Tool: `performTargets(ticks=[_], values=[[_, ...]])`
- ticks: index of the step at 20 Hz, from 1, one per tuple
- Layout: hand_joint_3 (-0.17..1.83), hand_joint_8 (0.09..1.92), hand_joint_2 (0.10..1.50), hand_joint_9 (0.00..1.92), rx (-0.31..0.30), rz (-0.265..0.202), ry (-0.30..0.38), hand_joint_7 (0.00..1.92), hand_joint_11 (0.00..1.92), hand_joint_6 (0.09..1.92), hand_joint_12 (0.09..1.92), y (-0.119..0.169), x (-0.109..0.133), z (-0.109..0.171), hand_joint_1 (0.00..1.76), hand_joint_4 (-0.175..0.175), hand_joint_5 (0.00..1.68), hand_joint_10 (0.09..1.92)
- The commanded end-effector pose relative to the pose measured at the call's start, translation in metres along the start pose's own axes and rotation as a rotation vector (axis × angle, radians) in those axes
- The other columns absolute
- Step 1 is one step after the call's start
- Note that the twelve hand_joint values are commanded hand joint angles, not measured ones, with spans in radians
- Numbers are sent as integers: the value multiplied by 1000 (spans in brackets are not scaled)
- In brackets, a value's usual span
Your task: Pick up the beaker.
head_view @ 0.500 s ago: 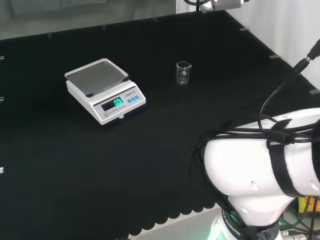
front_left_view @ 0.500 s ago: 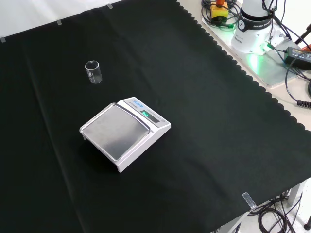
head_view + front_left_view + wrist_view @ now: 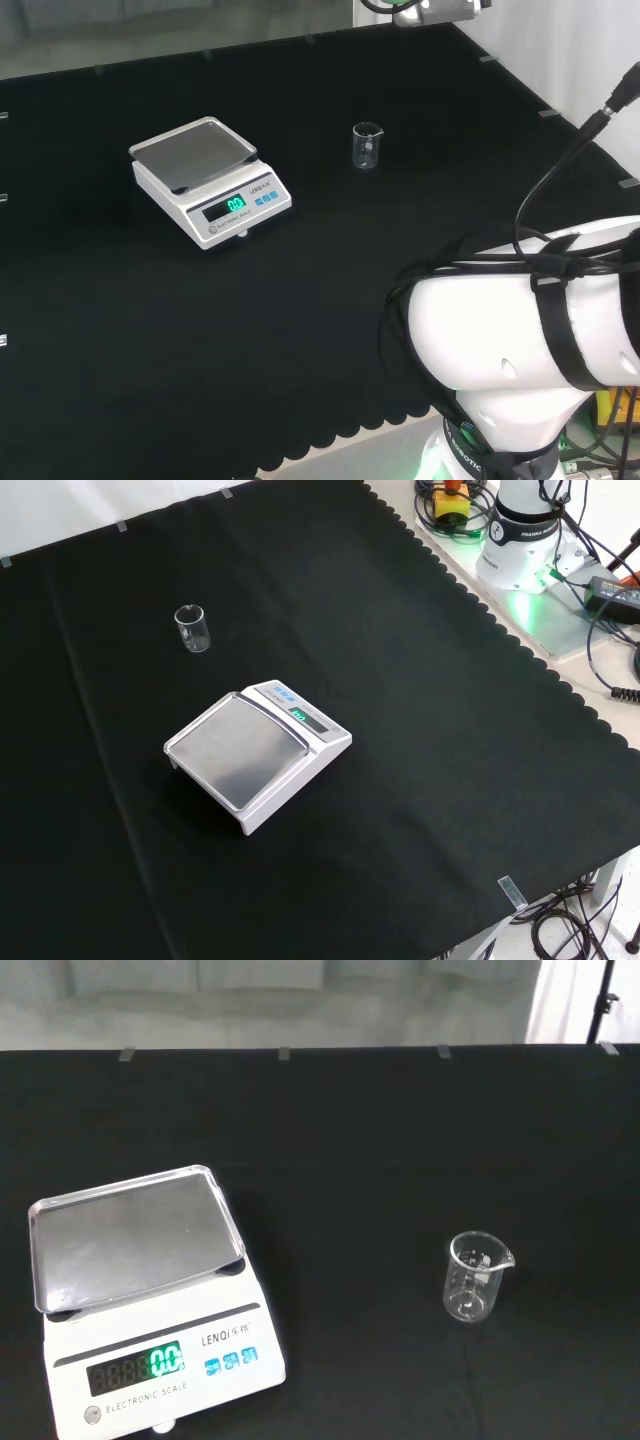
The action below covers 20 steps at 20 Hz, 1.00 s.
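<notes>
A small clear glass beaker point(image 3: 367, 146) stands upright and empty on the black cloth, to the right of the scale in the head view. In the front view the beaker point(image 3: 192, 628) sits toward the upper left, farther off than the scale. The wrist view looks down on the beaker point(image 3: 474, 1277) from a distance, its spout turned to one side. Nothing touches it.
A white electronic scale point(image 3: 209, 181) with a bare steel pan and a lit green display stands left of the beaker in the head view, and as the scale point(image 3: 257, 753) mid-cloth in the front view. The arm's white links point(image 3: 530, 345) fill the lower right of the head view.
The arm's white link and its cables in the head view have shifted slightly. The beaker and the scale stay where they were.
</notes>
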State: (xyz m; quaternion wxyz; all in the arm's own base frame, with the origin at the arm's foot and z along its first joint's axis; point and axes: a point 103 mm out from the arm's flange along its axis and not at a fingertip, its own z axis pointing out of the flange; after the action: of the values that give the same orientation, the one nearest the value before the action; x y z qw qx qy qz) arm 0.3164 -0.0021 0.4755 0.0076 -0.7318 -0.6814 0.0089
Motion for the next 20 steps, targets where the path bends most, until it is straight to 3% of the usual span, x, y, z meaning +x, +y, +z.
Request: performTargets(ticks=[1, 7, 13, 15, 20], values=[[-161, 710, 1141, 0, -45, -90, -29, 0, 0, 87, 1531, 17, -25, -10, 472, -95, 221, 852], [-171, 624, 1134, 0, -30, -86, -56, 0, 0, 87, 1501, 74, -33, 15, 458, -95, 222, 765], [-166, 87, 1061, 0, -10, -80, -94, 0, 0, 87, 1293, 120, -33, 38, 385, -94, 184, 211], [-167, 87, 1035, 0, -5, -81, -90, 0, 0, 87, 1260, 133, -32, 46, 372, -94, 132, 96], [-160, 87, 1014, 41, 26, -68, -71, 3, 0, 87, 1281, 160, -38, 70, 392, -100, 105, 87]])
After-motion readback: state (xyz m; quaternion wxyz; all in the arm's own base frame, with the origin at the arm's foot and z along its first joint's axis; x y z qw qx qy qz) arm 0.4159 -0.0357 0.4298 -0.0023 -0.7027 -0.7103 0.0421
